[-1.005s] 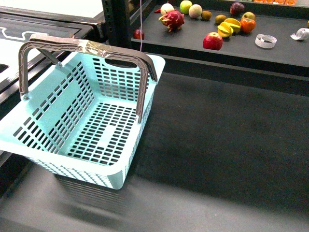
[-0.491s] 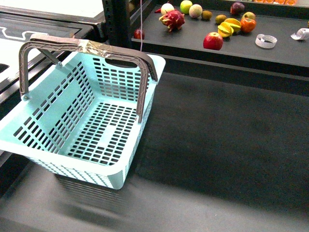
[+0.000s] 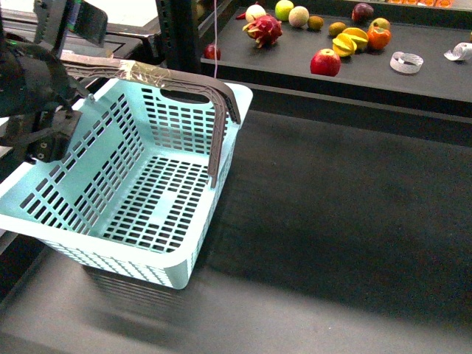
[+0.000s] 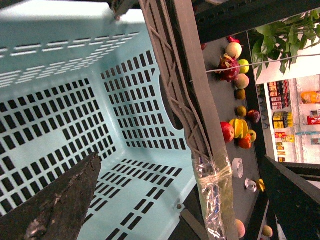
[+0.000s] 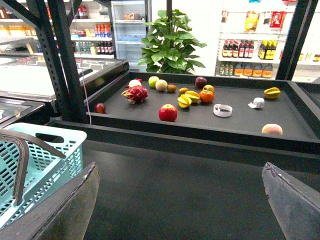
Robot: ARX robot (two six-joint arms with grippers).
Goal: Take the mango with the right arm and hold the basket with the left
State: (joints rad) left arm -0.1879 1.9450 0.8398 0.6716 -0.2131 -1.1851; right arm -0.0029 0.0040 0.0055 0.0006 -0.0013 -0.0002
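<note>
While the mango (image 3: 349, 41) lay on the dark shelf (image 3: 428, 81) at the far side, well apart from both my grippers, a round orange-red fruit (image 3: 378, 37) sat just beside it. A red apple (image 3: 325, 63) rested near it on the side toward me. Farther along the same shelf was a dragon fruit (image 3: 264, 29).

My right gripper (image 5: 180, 167) hung over the dark counter (image 3: 332, 221) facing that shelf, its jaws spread wide and holding nothing.

On the left part of the counter stood the teal basket (image 3: 88, 254), its two grey-brown handles (image 3: 221, 125) raised and bound together at the top with clear tape (image 3: 144, 71). My left arm (image 3: 29, 74) was at the basket's far left corner, close against the handles.

From the left wrist I saw my left gripper (image 4: 180, 159) with its jaws wide apart. The taped handles ran between the two fingers (image 4: 65, 200), and I could not see either finger touching them.
</note>
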